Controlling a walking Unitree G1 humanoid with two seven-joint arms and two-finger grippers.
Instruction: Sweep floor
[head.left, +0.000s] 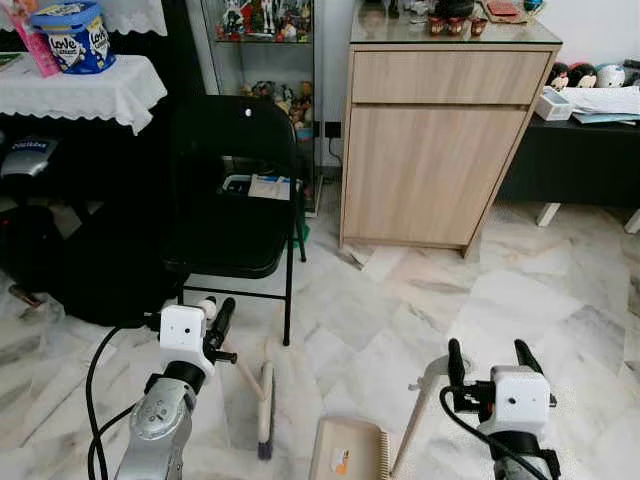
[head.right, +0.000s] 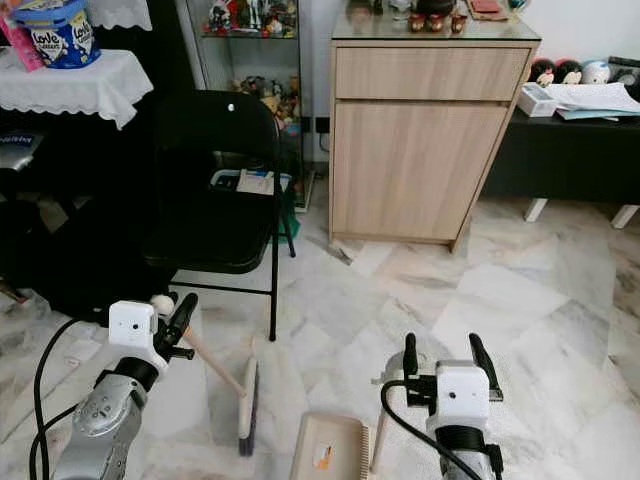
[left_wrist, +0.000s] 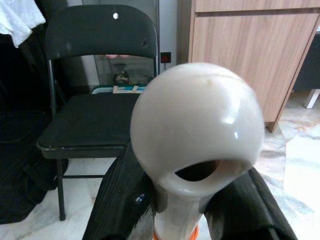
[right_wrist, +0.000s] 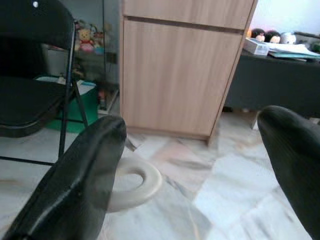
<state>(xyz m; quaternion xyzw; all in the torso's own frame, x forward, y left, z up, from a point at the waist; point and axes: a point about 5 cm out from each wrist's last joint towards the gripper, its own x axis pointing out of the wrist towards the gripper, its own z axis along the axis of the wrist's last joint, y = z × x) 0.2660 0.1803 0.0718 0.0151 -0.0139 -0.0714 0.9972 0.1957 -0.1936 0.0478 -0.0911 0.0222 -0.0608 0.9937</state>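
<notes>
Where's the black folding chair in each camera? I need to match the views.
Left eye view: black folding chair upper left of centre, beyond the left tool.
Right eye view: chair upper left.
Left wrist view: chair behind the broom handle the left tool grips.
Right wrist view: chair beside the open right tool.
Shared landmark: wooden cabinet beside the chair.

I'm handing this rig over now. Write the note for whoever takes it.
Left end effector: shut on the broom handle, near its rounded top; the broom head rests on the marble floor in front of the black folding chair.
Right end effector: open, holding nothing, beside the dustpan handle with its ring end.
Dustpan lies on the floor between the arms.
Done: broom picked up.
Left: grasp the dustpan handle, sweep, collect.
</notes>
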